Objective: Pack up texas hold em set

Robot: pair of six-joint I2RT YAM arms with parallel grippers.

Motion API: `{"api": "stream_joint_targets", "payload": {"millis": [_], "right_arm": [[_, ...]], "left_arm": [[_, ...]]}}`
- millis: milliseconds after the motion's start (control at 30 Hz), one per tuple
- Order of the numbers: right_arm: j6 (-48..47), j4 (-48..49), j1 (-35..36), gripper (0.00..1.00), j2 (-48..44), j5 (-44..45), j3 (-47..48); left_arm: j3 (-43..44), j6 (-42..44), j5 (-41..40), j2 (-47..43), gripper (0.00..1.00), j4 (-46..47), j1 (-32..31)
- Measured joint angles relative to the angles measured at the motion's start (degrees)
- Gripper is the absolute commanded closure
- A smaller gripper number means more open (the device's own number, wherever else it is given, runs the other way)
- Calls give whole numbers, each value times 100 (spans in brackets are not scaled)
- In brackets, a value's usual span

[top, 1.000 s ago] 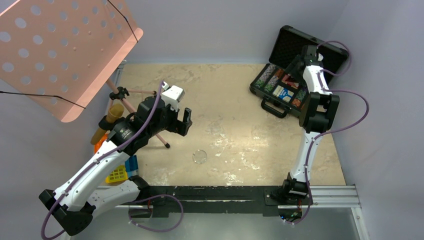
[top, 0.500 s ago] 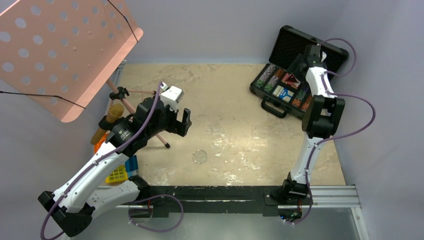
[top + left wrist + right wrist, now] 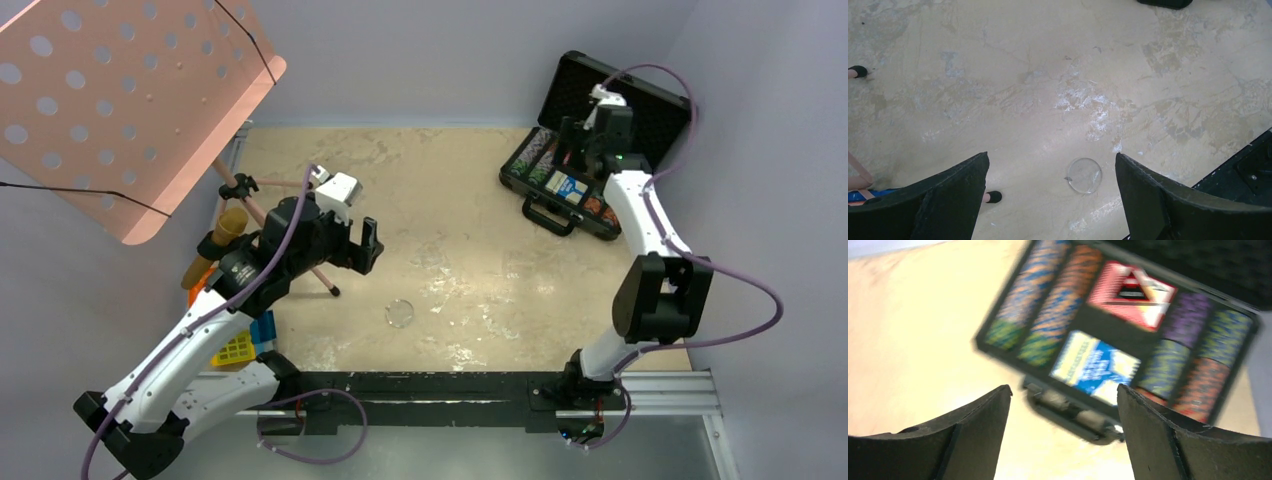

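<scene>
The black briefcase (image 3: 582, 84) lies open at the table's far right, lid up, handle (image 3: 547, 215) facing the middle. In the right wrist view, blurred, it holds rows of coloured chips (image 3: 1048, 310), a red deck (image 3: 1148, 307) with a dark triangular marker (image 3: 1132, 290) on it, and a blue and white deck (image 3: 1095, 365). My right gripper (image 3: 578, 145) hovers open and empty over the case; its jaws (image 3: 1064, 390) frame the handle (image 3: 1073, 415). A clear round button (image 3: 400, 313) lies mid-table. My left gripper (image 3: 362, 250) is open and empty above it; the button (image 3: 1085, 175) shows between the jaws.
A pink perforated music stand (image 3: 130, 100) fills the far left, its thin legs (image 3: 322, 278) reaching onto the table under my left arm. Yellow (image 3: 235, 348) and blue (image 3: 262, 327) crates sit at the near left. A black rail (image 3: 450, 385) runs along the near edge.
My right arm has swung out to the right and its wrist has lifted and turned over the open case. My left arm has barely moved.
</scene>
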Motion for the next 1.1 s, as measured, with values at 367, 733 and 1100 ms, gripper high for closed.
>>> {"api": "stream_joint_targets", "payload": {"millis": [367,733,1100], "right_arm": [[-170,4,3008,21,-894,-490,-841],[857,-289,5237,22,-411,-433,-1626],[1707,-555,6328,21,752,-238,-1379]], "left_arm": [[-2,-186,214,125,0,61,741],[-131,-164,-262,-151,0,157,745],[-157,-164,-267,-129,0,177,745]]}}
